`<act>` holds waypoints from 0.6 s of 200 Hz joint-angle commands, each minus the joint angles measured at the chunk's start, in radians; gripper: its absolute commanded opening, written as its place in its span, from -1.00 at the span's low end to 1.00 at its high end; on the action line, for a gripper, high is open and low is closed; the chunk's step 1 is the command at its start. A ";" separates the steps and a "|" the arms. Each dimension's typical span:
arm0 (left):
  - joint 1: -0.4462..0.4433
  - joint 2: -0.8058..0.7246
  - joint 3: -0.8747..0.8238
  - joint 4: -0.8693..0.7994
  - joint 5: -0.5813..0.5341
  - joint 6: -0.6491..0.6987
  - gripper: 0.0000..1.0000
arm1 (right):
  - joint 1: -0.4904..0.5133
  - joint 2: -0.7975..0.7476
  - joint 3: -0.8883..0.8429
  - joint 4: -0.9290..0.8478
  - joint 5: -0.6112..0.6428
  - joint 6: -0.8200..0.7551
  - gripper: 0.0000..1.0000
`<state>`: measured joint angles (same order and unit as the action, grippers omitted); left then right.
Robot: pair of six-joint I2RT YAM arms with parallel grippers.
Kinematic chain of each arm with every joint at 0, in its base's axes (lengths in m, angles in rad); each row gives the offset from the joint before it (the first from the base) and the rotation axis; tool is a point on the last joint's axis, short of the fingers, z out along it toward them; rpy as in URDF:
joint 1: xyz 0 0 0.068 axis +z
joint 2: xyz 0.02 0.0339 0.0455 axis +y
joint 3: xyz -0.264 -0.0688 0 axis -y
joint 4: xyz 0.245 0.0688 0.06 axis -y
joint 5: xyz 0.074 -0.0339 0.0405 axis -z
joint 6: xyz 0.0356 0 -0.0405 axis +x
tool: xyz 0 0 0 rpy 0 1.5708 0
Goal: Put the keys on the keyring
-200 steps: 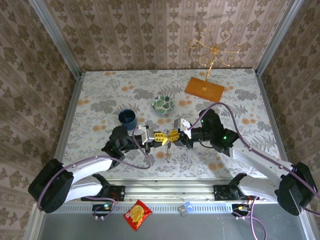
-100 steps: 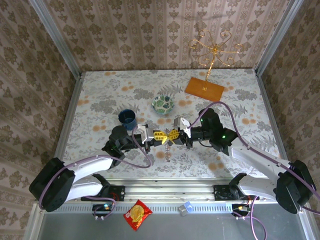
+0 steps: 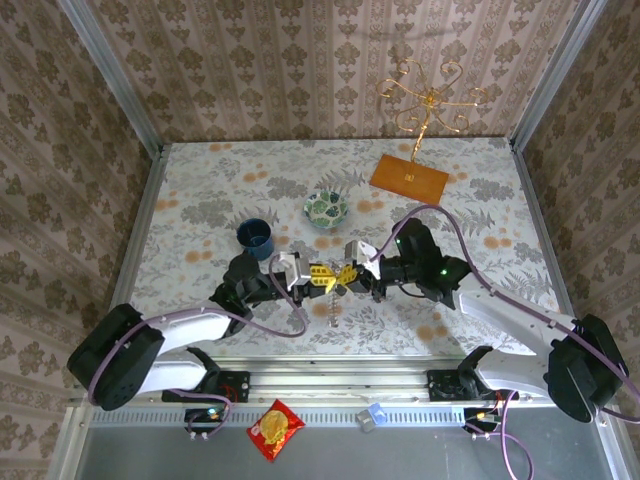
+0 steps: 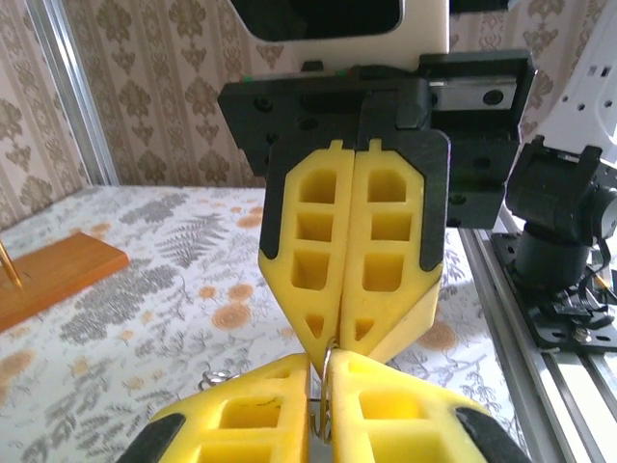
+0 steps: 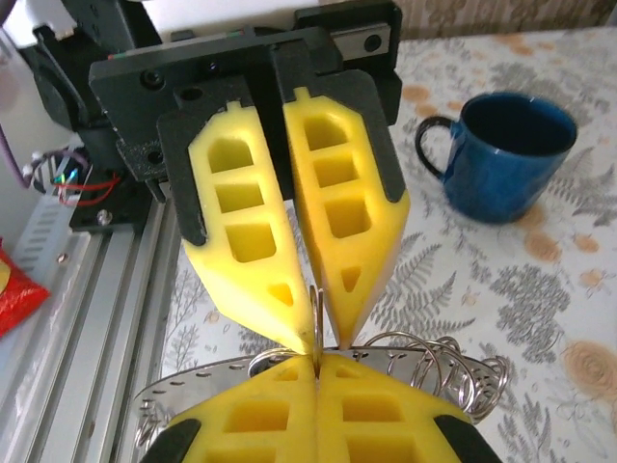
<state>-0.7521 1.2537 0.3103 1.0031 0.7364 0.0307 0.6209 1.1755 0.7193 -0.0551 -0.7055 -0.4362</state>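
Note:
Over the table's front middle my left gripper and right gripper meet tip to tip. A thin wire ring stands on edge between both pairs of fingers. My right gripper is shut on it. The left gripper has its jaws just parted, with the wire ring in the narrow gap. Under the fingers curves the keyring, a flat grey band with small holes, with several wire loops bunched at its right. A small metal bundle hangs below the tips. The keys are hidden.
A blue mug stands just behind the left gripper, and a green-patterned bowl behind the middle. A gold stand on an orange board is at the back right. A red packet lies on the front rail.
My right gripper has closed fully onto the thin ring. The left jaws have eased slightly apart. Both arms stay almost where they were, tips together.

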 commanded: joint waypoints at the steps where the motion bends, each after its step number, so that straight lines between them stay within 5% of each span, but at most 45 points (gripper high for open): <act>1: -0.006 0.022 -0.011 0.032 -0.005 0.026 -0.74 | 0.013 0.002 0.053 -0.094 0.009 -0.073 -1.00; 65: -0.017 0.033 0.004 -0.079 -0.005 0.092 -0.75 | 0.038 0.035 0.116 -0.225 0.054 -0.142 -1.00; 120: -0.027 0.026 0.019 -0.130 0.014 0.126 -1.00 | 0.049 0.052 0.135 -0.248 0.082 -0.150 -1.00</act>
<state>-0.7727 1.2808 0.3077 0.8879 0.7380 0.1261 0.6556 1.2198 0.8192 -0.2974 -0.6121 -0.5739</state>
